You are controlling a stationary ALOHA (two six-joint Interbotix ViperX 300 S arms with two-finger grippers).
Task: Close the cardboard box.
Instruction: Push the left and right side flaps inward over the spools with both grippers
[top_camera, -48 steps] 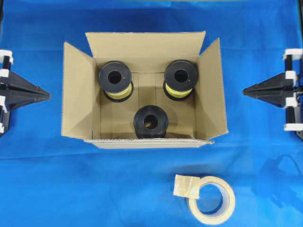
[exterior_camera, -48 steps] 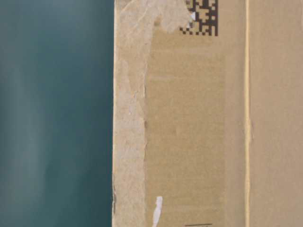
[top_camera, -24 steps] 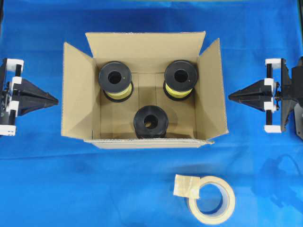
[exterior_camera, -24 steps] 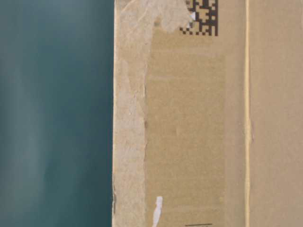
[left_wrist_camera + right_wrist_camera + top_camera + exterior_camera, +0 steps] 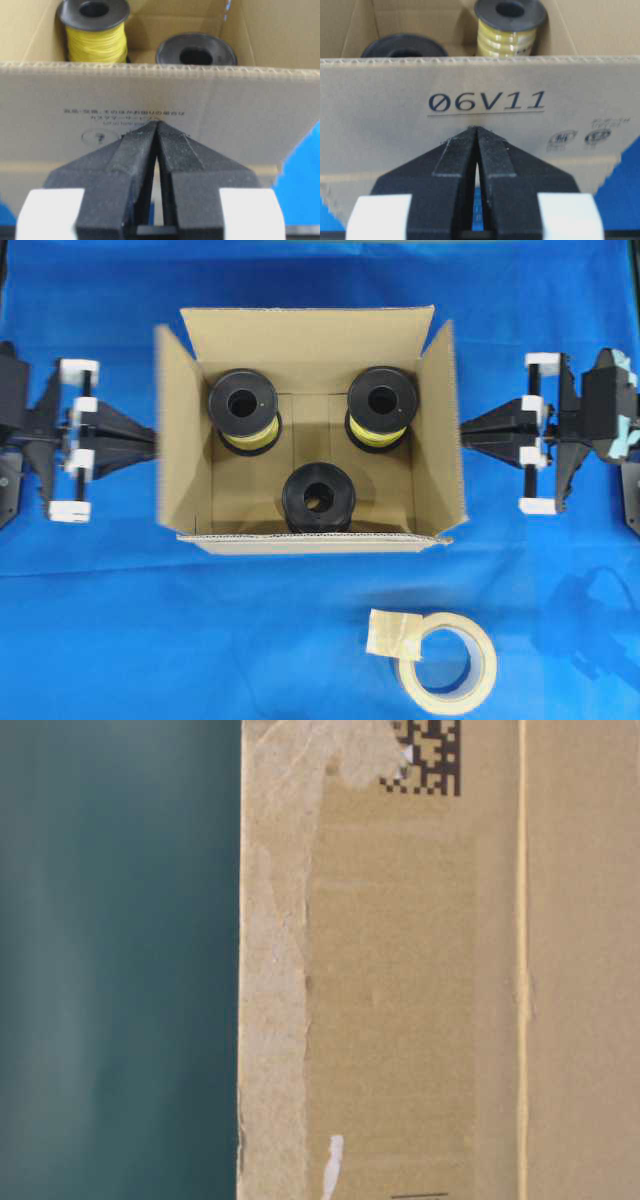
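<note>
— Where is the box sitting?

— The cardboard box [image 5: 310, 430] stands in the middle of the blue cloth [image 5: 150, 640], open at the top, its four flaps up. Inside I see three spools: a yellow-wound one [image 5: 244, 410] at the back left, another yellow spool [image 5: 381, 405] at the back right, and an all-black spool [image 5: 319, 498] near the front.

— And your grippers?

— My left gripper [image 5: 152, 435] has its fingers pressed together, the tip touching the outer face of the left flap [image 5: 160, 100], just under a line of small print. My right gripper [image 5: 462, 427] is likewise pinched to a point, its tip against the right flap [image 5: 485, 85], right below the printed "06V11" [image 5: 486, 102].

— Anything else on the cloth?

— A beige tape roll [image 5: 447, 662] lies in front of the box, well apart from it
</note>
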